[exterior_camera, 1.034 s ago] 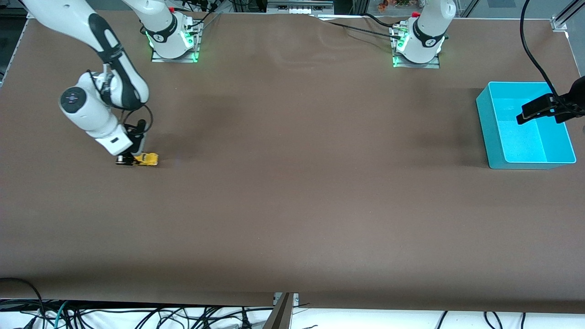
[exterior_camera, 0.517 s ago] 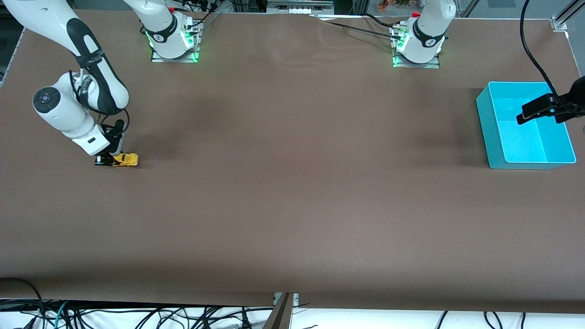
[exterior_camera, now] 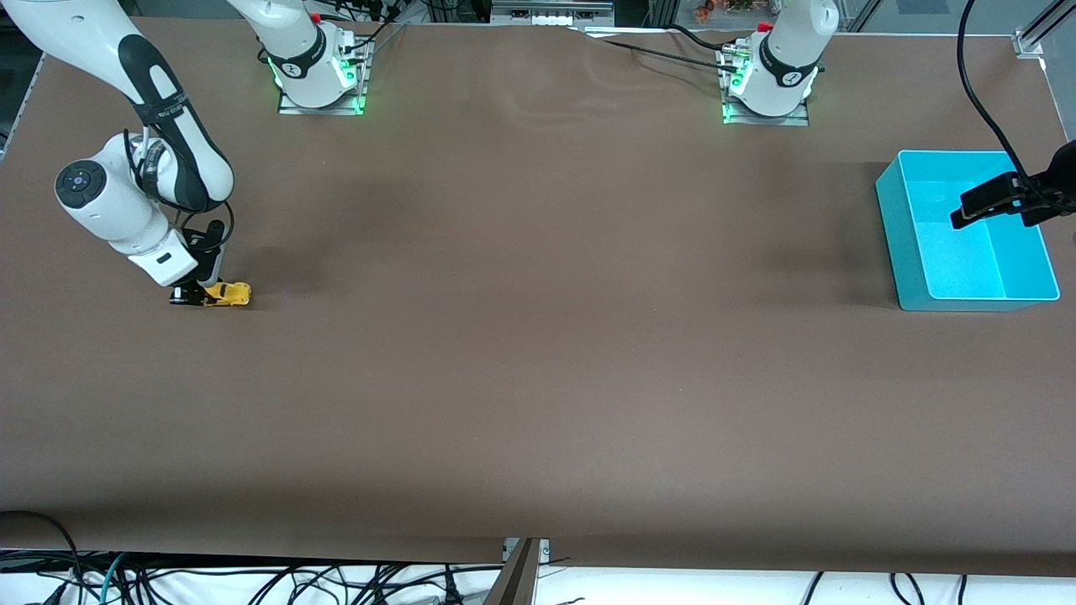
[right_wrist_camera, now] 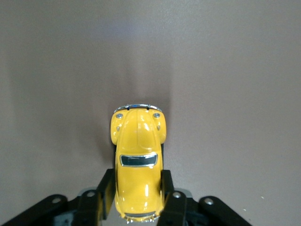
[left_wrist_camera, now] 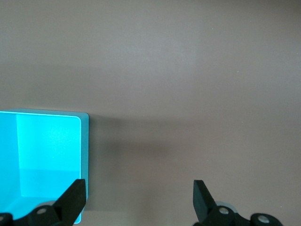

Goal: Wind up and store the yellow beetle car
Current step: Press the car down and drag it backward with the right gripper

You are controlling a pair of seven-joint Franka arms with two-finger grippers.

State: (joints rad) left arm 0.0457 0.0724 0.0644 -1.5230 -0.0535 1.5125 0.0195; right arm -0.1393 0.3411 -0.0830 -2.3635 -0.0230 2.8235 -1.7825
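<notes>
Right tool clamped on the yellow car, low on the desk at the right arm's end.

In the right wrist view both fingers press the sides of the car at its rear half; the bumper and headlights point away from the tool. Front view: the car looks to sit on or just over the brown desk, can't tell whether the wheels touch. Left arm waits, left tool up over the blue bin at the left arm's end, well apart from the car. Left wrist view: left tool fingers spread wide with nothing between, bin corner and bare desk below.
</notes>
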